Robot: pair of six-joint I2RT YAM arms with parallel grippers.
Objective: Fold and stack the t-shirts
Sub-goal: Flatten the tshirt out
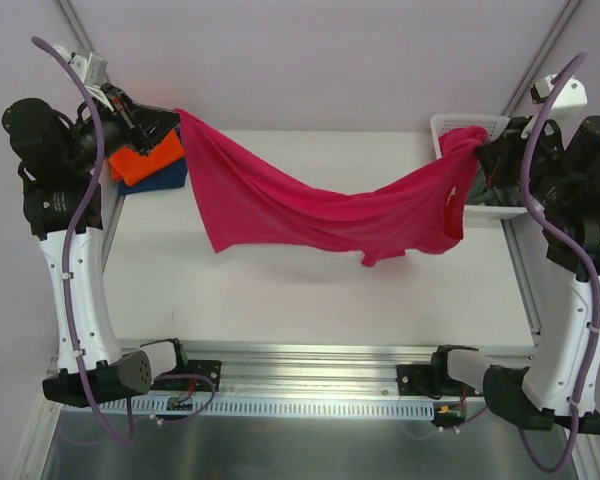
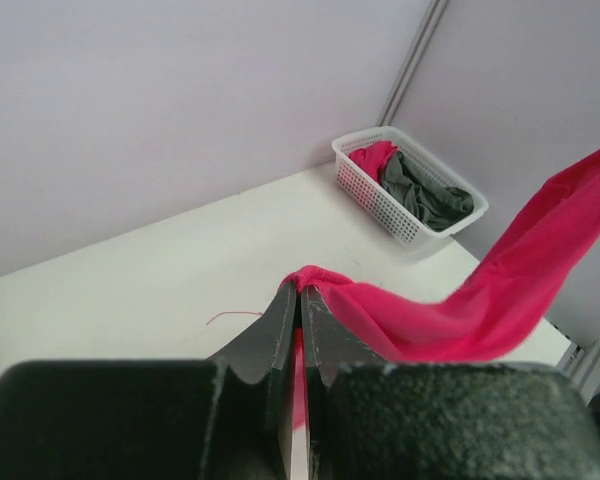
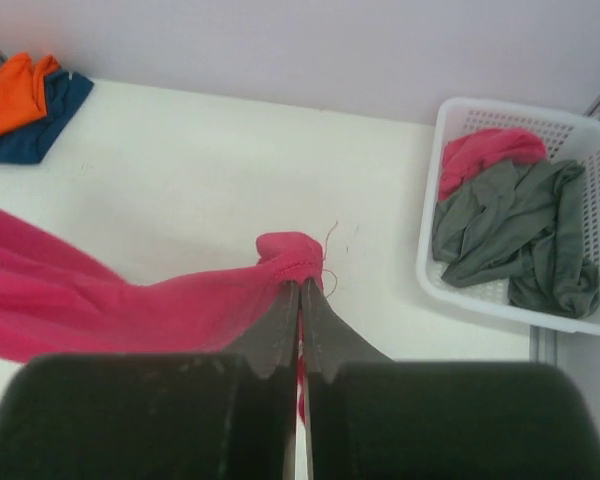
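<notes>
A large magenta-pink t-shirt (image 1: 320, 205) hangs stretched above the table between both arms, sagging in the middle. My left gripper (image 1: 177, 120) is shut on its left corner, high at the back left; in the left wrist view the cloth (image 2: 450, 310) bunches at the closed tips (image 2: 302, 287). My right gripper (image 1: 480, 148) is shut on the other end by the basket; a hemmed fold (image 3: 290, 255) sticks out past its tips (image 3: 302, 285). An orange t-shirt (image 1: 145, 160) lies folded on a dark blue one (image 1: 160, 180) at the back left.
A white lattice basket (image 1: 467, 122) stands at the back right, holding a grey shirt (image 3: 515, 235) and another pink one (image 3: 485, 155). A metal rail (image 1: 310, 405) runs along the near edge between the arm bases. A wall stands behind the table.
</notes>
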